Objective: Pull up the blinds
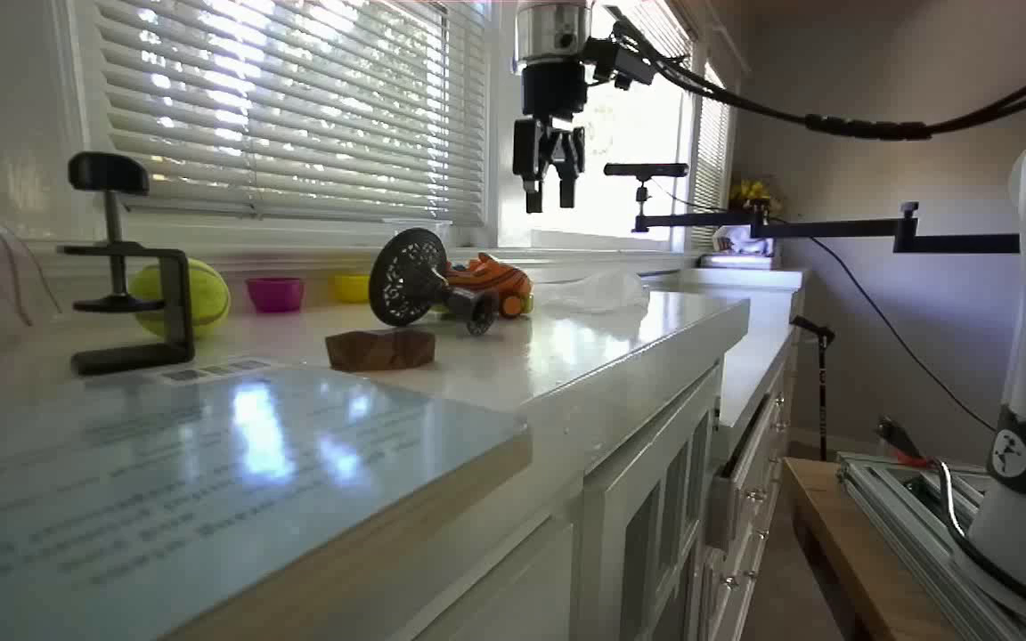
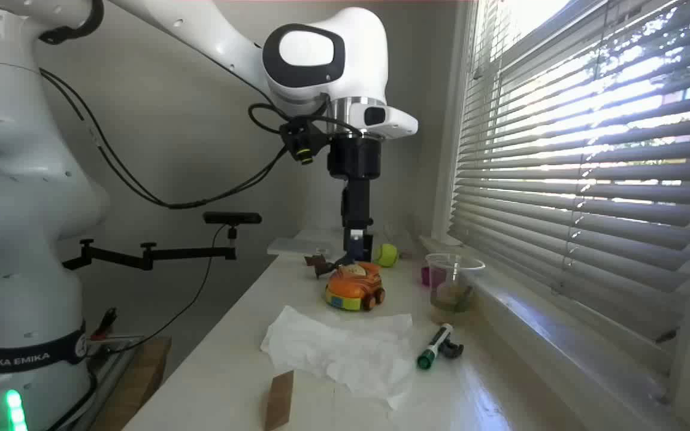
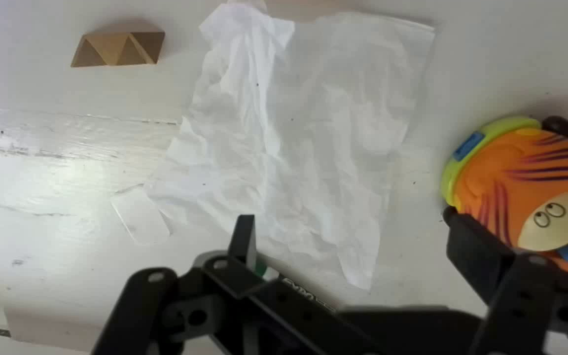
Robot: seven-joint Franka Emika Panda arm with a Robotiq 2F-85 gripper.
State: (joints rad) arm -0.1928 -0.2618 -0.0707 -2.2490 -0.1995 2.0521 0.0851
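Note:
The white horizontal-slat blinds hang over the window, lowered, in both exterior views (image 1: 299, 125) (image 2: 584, 179). Light shows between the slats. Thin cords run down the slats. My gripper (image 1: 551, 198) points straight down above the countertop, apart from the blinds. In an exterior view the gripper (image 2: 357, 248) is left of the blinds, with the orange toy just below it in the picture. In the wrist view the gripper's two fingers (image 3: 353, 231) are wide apart with nothing between them. The blinds are out of view there.
On the countertop (image 2: 225, 371) lie an orange toy car (image 2: 354, 286), white crumpled paper (image 2: 345, 350), a green-capped marker (image 2: 435, 346) and a clear cup (image 2: 454, 287). A black clamp (image 1: 179, 303), tennis ball (image 1: 210, 298) and dark metal piece (image 1: 406, 276) stand farther along. A sill (image 2: 524, 323) edges the window.

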